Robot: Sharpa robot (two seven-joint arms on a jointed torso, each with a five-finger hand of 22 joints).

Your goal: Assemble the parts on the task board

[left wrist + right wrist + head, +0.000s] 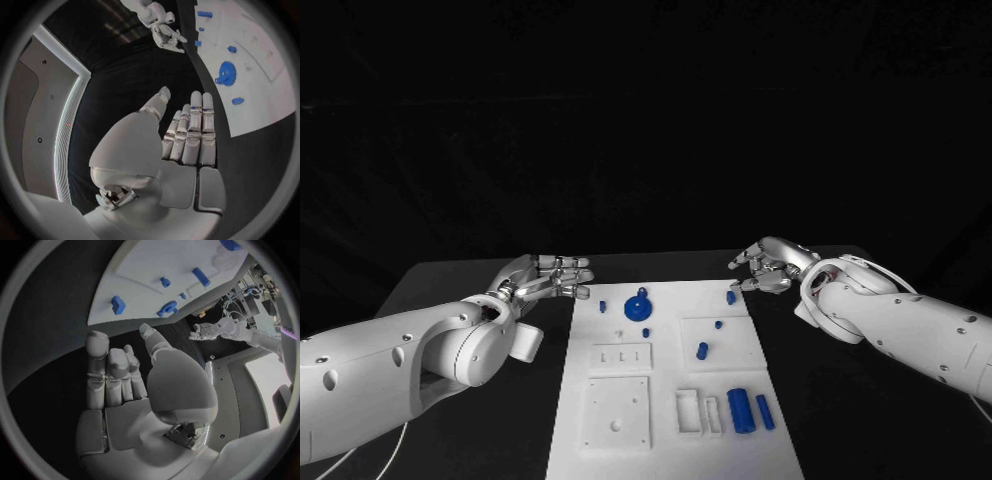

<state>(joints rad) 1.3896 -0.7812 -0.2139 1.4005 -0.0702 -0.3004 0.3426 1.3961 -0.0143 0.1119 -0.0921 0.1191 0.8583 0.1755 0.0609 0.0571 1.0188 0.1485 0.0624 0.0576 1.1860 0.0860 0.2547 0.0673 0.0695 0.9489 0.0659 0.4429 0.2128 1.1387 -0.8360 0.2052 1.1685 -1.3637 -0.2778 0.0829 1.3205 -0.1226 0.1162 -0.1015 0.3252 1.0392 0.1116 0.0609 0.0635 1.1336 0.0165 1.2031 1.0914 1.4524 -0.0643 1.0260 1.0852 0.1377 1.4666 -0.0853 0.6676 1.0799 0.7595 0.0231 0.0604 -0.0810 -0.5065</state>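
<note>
Blue cylinders [741, 410] lie nearest on the task board [668, 395], untouched; no part picked yet
Left hand [548, 276] and right hand [769, 266] hover empty, fingers apart; next, one must reach the gear [638, 307]

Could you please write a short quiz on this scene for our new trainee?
1. True or false: the left hand holds a blue part.
2. Which blue part lies nearest the right hand? A) the gear B) the small peg at the white board's far right corner C) the long cylinder
3. Fill in: both hands hover beside the board's ____ end.

Key: 1 false; 2 B; 3 far.
</note>
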